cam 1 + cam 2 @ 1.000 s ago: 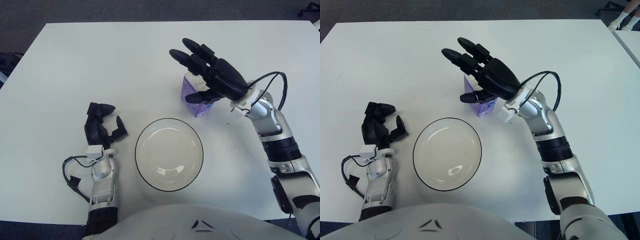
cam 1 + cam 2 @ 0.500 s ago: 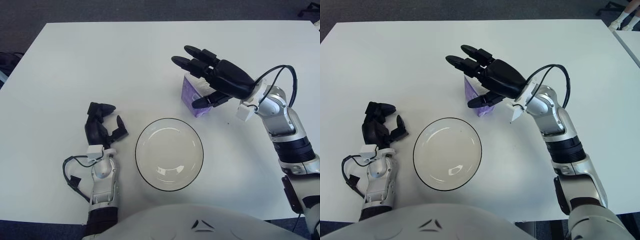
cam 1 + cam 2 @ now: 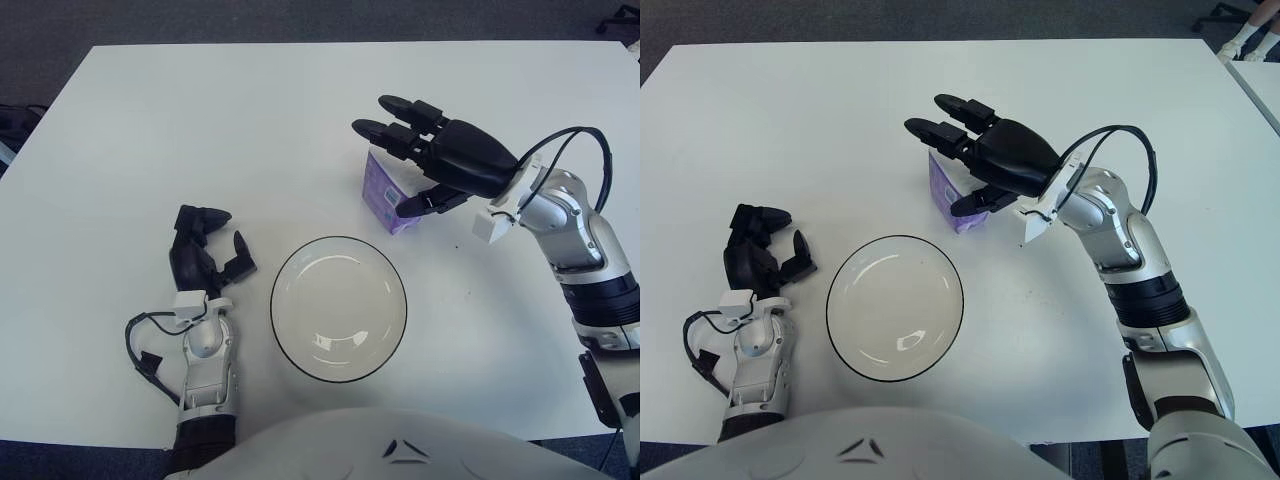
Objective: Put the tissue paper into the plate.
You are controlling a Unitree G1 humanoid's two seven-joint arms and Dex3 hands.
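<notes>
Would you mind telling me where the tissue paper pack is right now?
The purple tissue pack stands on the white table, just beyond the plate's far-right rim, with the open right hand above it.

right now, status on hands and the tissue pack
Right hand open over tissue pack, no grasp. Left hand idle, left of plate. Pack stands on table just beyond plate. Nothing in the way.

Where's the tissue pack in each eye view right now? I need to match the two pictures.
Left eye view: the tissue pack sits right of centre, above the plate's upper right rim, partly under the open right hand.
Right eye view: the tissue pack sits near centre, above the plate's upper right rim.
Shared landmark: the plate.
</notes>
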